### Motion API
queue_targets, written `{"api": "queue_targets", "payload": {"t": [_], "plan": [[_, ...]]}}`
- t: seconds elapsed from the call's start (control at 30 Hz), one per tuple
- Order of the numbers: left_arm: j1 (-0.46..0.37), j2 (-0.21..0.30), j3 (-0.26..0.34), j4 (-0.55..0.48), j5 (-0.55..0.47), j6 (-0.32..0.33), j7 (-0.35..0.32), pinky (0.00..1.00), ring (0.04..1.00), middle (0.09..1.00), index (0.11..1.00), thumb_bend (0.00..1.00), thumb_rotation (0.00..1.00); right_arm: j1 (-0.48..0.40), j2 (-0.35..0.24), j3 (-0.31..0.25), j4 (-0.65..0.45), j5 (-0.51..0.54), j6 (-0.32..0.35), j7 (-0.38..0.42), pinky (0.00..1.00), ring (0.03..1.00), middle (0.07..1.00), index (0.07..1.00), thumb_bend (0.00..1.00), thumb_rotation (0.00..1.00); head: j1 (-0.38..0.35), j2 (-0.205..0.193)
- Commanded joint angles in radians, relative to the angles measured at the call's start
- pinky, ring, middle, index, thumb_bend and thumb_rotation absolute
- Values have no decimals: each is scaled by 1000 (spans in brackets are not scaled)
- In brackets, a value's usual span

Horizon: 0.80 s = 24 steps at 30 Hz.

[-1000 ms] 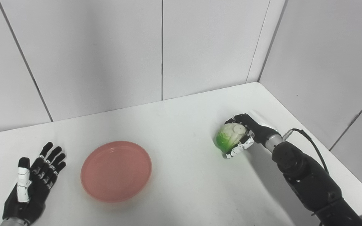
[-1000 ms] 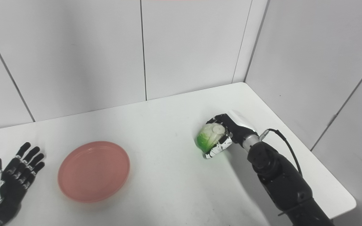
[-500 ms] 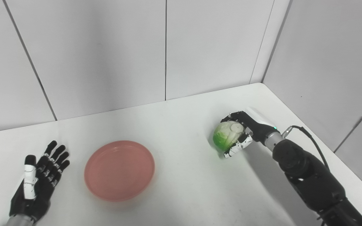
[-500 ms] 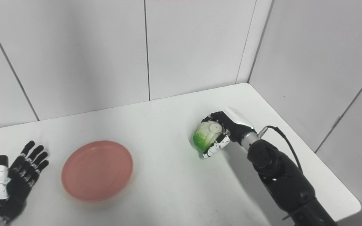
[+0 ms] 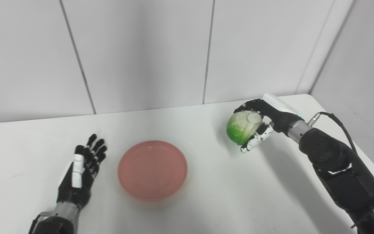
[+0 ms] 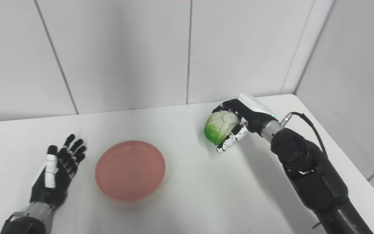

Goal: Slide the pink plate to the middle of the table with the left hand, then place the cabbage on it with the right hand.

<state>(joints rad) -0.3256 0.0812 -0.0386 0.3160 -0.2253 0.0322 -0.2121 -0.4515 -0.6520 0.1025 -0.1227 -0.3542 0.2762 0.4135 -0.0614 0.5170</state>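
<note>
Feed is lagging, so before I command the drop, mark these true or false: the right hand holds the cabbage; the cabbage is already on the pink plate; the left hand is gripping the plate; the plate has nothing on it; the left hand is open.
1. The right hand holds the cabbage. True.
2. The cabbage is already on the pink plate. False: it is in the right hand, off to the plate's right.
3. The left hand is gripping the plate. False: it lies beside the plate, apart from its rim.
4. The plate has nothing on it. True.
5. The left hand is open. True: fingers spread, holding nothing.
</note>
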Motion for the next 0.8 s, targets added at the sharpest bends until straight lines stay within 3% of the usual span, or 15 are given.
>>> {"api": "queue_targets", "payload": {"t": [0.0,0.13,0.3,0.6,0.77], "plan": [[32,-30,-41,29,29,130,-1,1000,979,976,994,884,1000,-57,-2,6,-34,2,-46,2,342,389,474,538,514,0,24,-1],[24,-46,-53,33,41,139,17,1000,985,986,1000,867,1000,-97,36,42,4,17,-99,7,359,396,469,524,516,0,56,-7],[11,-61,-69,58,61,125,34,1000,981,982,998,853,1000,-166,95,108,30,-1,-92,36,385,411,474,524,517,0,110,-19],[-10,-85,-83,106,74,93,39,1000,978,983,1000,828,1000,-233,191,157,112,5,-148,34,382,410,478,524,517,0,163,-31],[-10,-92,-91,100,83,89,48,981,973,982,1000,825,1000,-260,245,174,144,-3,-146,33,375,411,483,522,516,0,172,-30]]}}
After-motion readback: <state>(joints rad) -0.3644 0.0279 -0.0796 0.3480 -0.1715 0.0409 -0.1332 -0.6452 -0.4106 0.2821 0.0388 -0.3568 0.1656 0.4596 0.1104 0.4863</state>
